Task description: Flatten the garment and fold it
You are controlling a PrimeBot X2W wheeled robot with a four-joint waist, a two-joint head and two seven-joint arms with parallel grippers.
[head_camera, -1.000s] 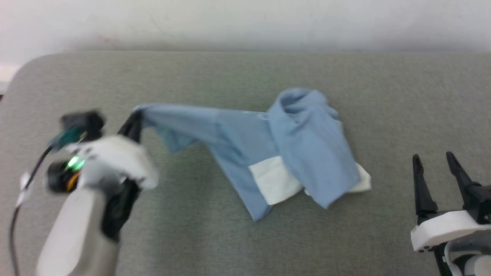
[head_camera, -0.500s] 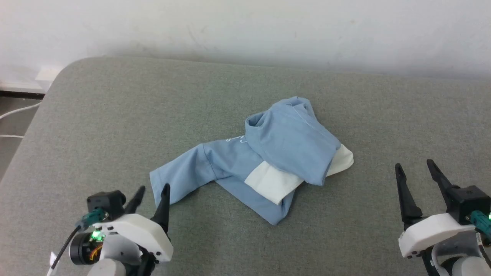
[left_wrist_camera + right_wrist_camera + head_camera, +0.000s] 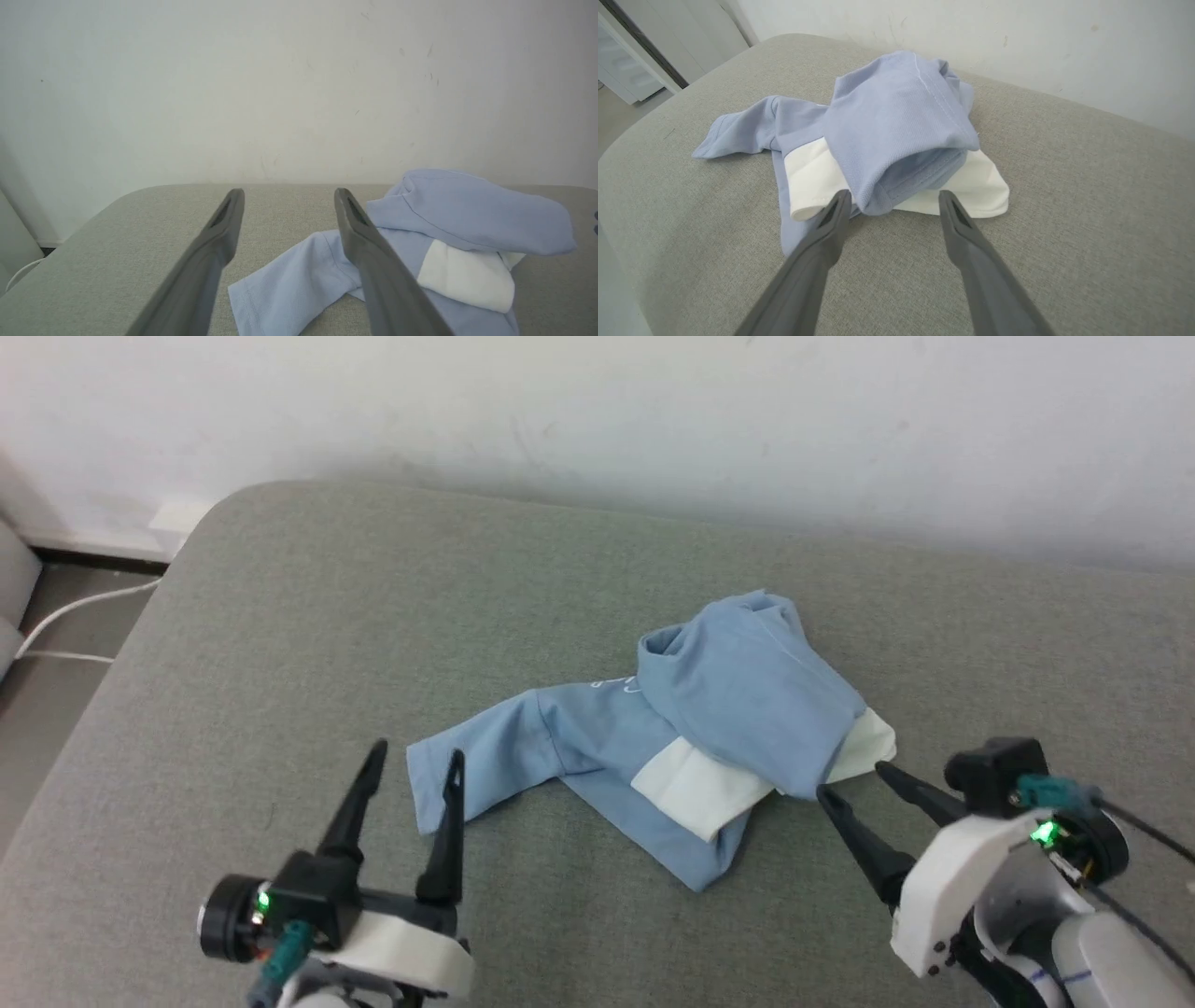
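You're flattening: the garment [image 3: 747, 700] lies bunched. Left hand [image 3: 416, 749] and right hand [image 3: 850, 778] gape empty; next pinch the doubled-over right flap.

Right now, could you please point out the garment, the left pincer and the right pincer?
garment [image 3: 738, 709]: head view, on the bunched blue upper fold.
left pincer [image 3: 416, 749]: head view, midway between its open fingertips.
right pincer [image 3: 850, 778]: head view, midway between its open fingertips.
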